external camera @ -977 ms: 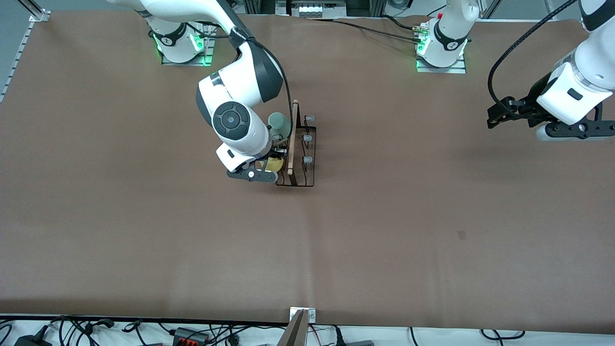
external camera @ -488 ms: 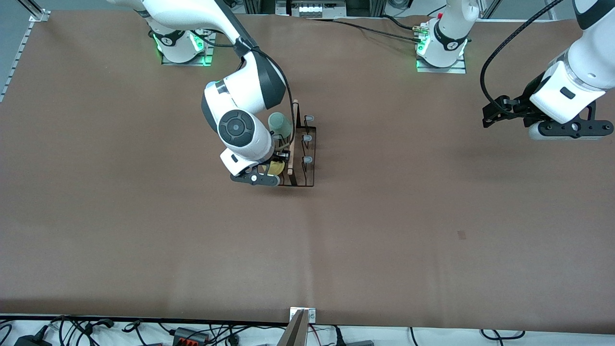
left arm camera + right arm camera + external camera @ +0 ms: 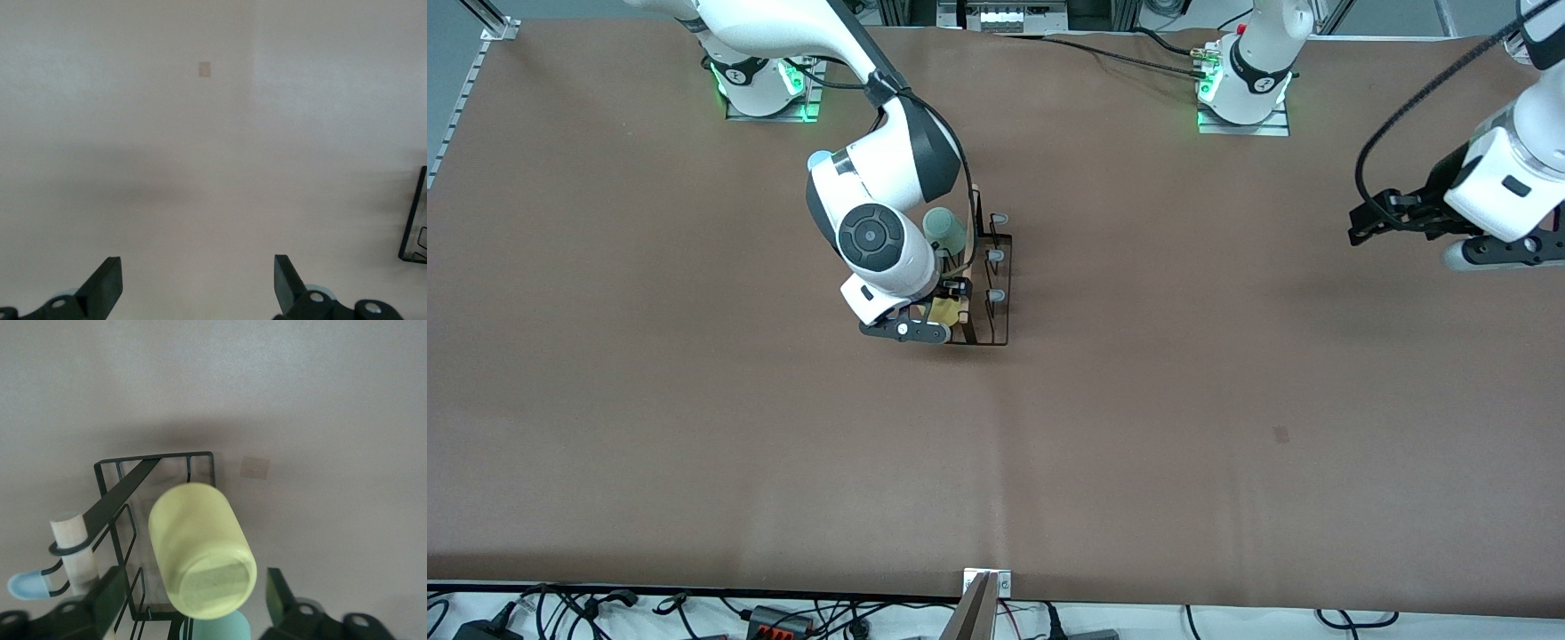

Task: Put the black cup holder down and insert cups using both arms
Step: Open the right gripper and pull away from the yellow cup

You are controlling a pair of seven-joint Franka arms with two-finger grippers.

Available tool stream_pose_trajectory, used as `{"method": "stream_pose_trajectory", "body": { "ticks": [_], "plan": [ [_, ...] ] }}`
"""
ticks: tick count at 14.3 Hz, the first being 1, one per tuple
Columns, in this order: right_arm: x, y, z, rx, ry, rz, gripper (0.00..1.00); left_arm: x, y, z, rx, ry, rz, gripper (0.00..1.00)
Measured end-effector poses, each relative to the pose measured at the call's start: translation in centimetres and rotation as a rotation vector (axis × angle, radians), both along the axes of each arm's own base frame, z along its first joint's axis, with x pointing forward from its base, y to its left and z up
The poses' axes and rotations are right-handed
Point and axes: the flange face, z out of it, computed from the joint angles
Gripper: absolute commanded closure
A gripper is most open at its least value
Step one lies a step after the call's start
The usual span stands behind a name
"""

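Observation:
The black cup holder (image 3: 989, 298) stands mid-table, its wooden rod (image 3: 971, 222) along the top. A mint green cup (image 3: 943, 229) sits on it, on the side toward the right arm's end. My right gripper (image 3: 945, 311) is low over the holder's end nearer the front camera. In the right wrist view my right gripper (image 3: 193, 587) is open, one finger on each side of the upturned yellow cup (image 3: 200, 550), with gaps showing. The cup leans over the holder's wire base (image 3: 113, 463), beside the mint cup (image 3: 223, 628). My left gripper (image 3: 1371, 224) is open and empty over bare table. The light blue cup is mostly hidden behind my right arm.
Three free grey-blue peg tips (image 3: 996, 256) stick out on the holder's side toward the left arm's end. A small dark patch (image 3: 1281, 435) marks the brown table cover. Cables lie along the table's front edge (image 3: 783, 618).
My right hand has stayed almost in place over the holder, with the yellow cup between its fingers. My left arm drifted inward, then back toward its end of the table.

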Motion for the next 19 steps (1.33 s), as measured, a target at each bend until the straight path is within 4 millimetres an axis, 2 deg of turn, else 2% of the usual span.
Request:
{"method": "stream_pose_trajectory", "body": {
  "ticks": [4,7,10,12,15,17,19],
  "plan": [
    [0.3,-0.2,1.1,0.009,-0.015,-0.005,0.0,0.3,1.3,-0.5,-0.003,0.008,-0.006,0.0],
    [1.2,-1.5,4.5,0.032,-0.059,-0.027,0.0,0.3,1.7,-0.3,-0.004,0.001,-0.012,0.0],
    [3.6,-5.8,8.4,0.041,-0.122,-0.069,0.0,0.4,2.2,0.1,-0.004,-0.007,-0.003,0.0],
    [5.3,-9.8,10.4,0.033,-0.154,-0.061,0.0,0.4,2.3,0.2,-0.004,-0.008,-0.001,0.0],
    [6.9,-16.1,12.0,-0.007,-0.126,-0.026,0.0,0.4,2.2,0.3,-0.004,-0.01,-0.003,0.0],
    [7.5,-18.9,14.1,-0.016,-0.122,-0.027,0.0,0.4,2.0,0.3,-0.005,-0.01,-0.007,0.0],
    [7.9,-20.6,15.9,-0.018,-0.135,-0.048,0.0,0.4,1.6,0.4,-0.005,-0.011,-0.013,0.0]
  ]
}}
